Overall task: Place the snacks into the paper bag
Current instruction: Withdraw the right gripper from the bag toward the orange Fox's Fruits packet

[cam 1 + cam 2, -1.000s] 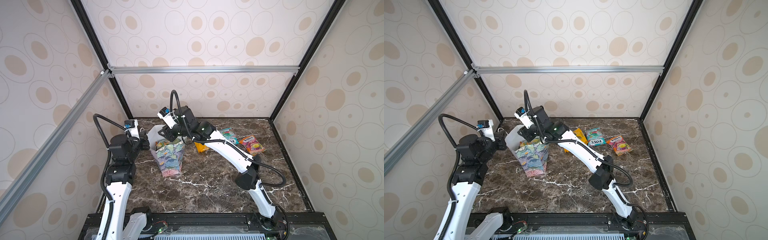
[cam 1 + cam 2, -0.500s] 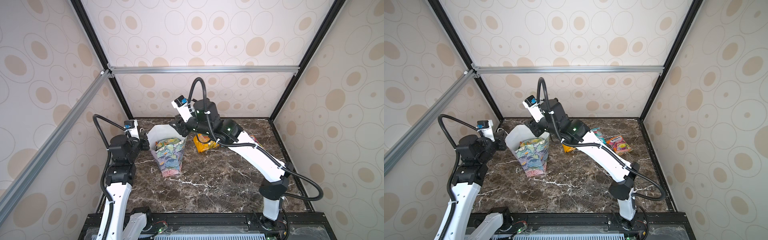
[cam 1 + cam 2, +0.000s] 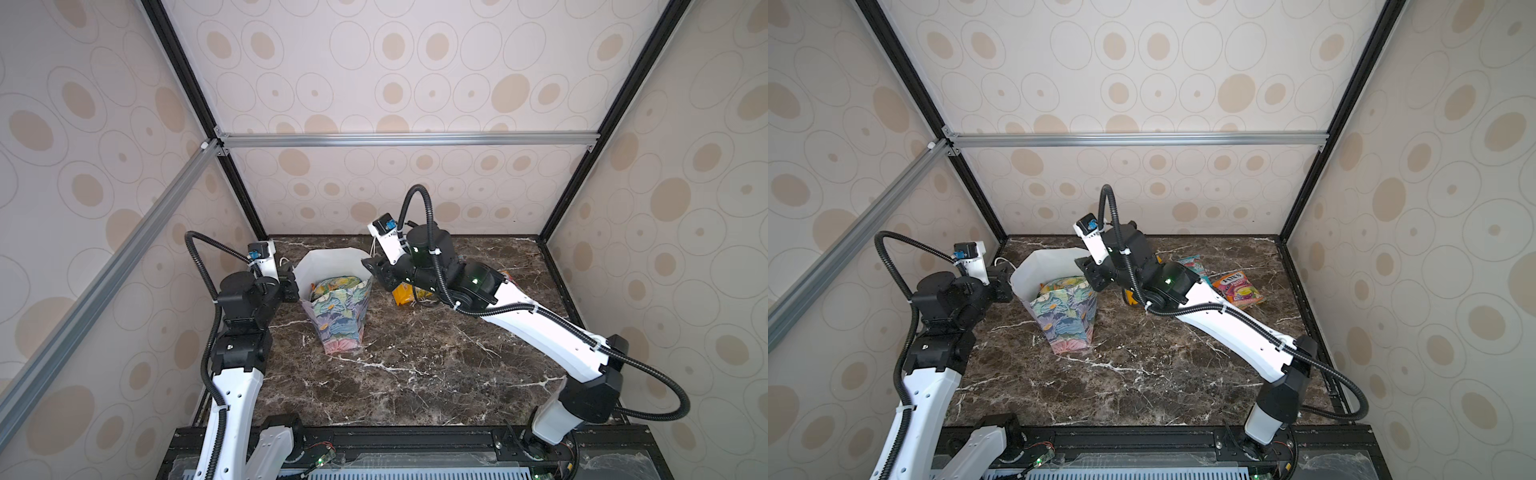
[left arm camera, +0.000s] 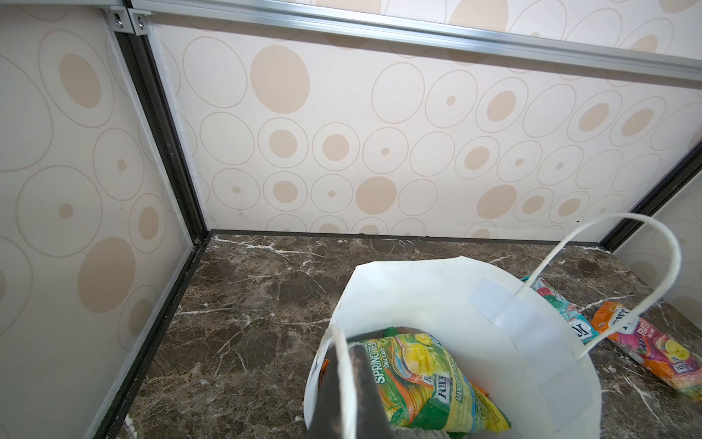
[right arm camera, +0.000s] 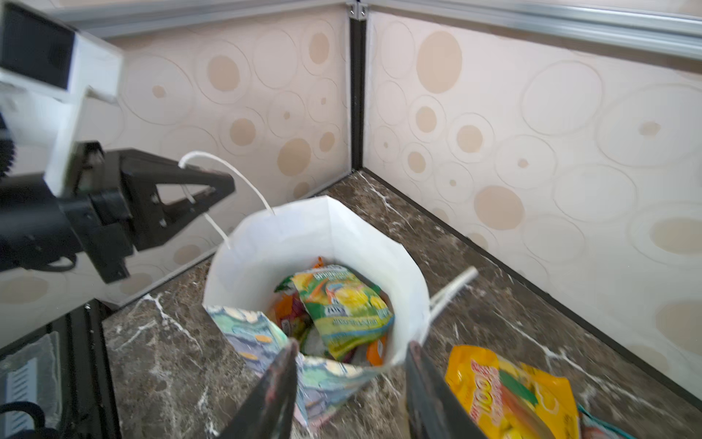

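The paper bag (image 3: 337, 316) stands upright on the dark marble table (image 3: 415, 374), a little left of the middle in both top views, with its mouth wide open. Its outside carries a soft painted print of flowers in blue, green and pink. The inside is plain white, and a white cord handle (image 4: 630, 216) loops up from the far wall in the left wrist view. On top of the snacks inside lies a green and yellow packet (image 4: 418, 380). It reads "SPRING TEA", with a "FOX'S" badge and a line beginning "MANGO" lower down. An orange packet (image 5: 285, 315) shows beneath it.

Three more packets lie on the table to the right of the bag. The yellow packet (image 5: 509, 395) is nearest the bag and partly under the right arm in both top views; its red lettering is too blurred to read. Further right in a top view are a teal packet (image 3: 1192, 264) and an orange and pink packet (image 3: 1238, 287) marked "FOX'S". In the left wrist view that last one also shows "FRUITS".

The left gripper (image 4: 347, 380) is closed on the bag's near handle, with the white cord pinched between its fingers. The right gripper (image 5: 349, 387) hangs at the bag's right edge, fingers partly apart and holding nothing
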You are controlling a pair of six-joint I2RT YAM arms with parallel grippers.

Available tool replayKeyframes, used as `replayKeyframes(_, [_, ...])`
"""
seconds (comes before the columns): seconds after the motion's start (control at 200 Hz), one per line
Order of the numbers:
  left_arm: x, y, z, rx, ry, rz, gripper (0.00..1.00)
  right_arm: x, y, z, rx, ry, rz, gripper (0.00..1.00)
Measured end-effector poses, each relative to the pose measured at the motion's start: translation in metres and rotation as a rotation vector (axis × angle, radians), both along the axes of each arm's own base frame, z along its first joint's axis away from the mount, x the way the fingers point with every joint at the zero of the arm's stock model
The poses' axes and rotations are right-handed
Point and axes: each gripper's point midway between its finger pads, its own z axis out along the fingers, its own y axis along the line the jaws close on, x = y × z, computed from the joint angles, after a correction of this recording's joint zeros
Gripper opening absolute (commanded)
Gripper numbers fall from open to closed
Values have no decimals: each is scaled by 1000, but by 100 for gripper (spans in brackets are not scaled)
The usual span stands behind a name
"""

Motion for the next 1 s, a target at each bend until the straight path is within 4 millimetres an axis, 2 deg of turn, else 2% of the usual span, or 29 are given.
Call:
replayKeyframes(0.07, [0,1,0,1,-2,6,0,-1,-32,-4,6,-11,-65,55])
replayKeyframes(0.155, [0,2,0,3,-4,14,0,6,-80,-11,38,-1,-177,61])
replayKeyframes(0.225, [0,2,0,3,-7,14,0,17,-124,-28,61,23,-296,65])
replayKeyframes(0.31, [0,2,0,4,-7,14,0,29,-172,-68,56,93,-444,70])
replayKeyframes(0.385, [1,3,0,3,-8,14,0,34,-200,-113,36,186,-537,78])
replayKeyframes(0.495, [2,2,0,3,-7,10,0,28,-227,-178,-12,336,-622,83])
replayKeyframes(0.58, [4,1,-2,1,-2,5,0,19,-244,-208,-30,411,-676,88])
replayKeyframes(0.655, [5,1,-3,1,-1,4,0,16,-256,-217,-21,442,-712,91])
replayKeyframes(0.835, [7,0,-4,-1,4,-5,0,28,-282,-217,34,457,-806,95])
replayKeyframes(1.0, [8,-1,-5,-2,7,-7,0,45,-299,-251,5,562,-868,95])
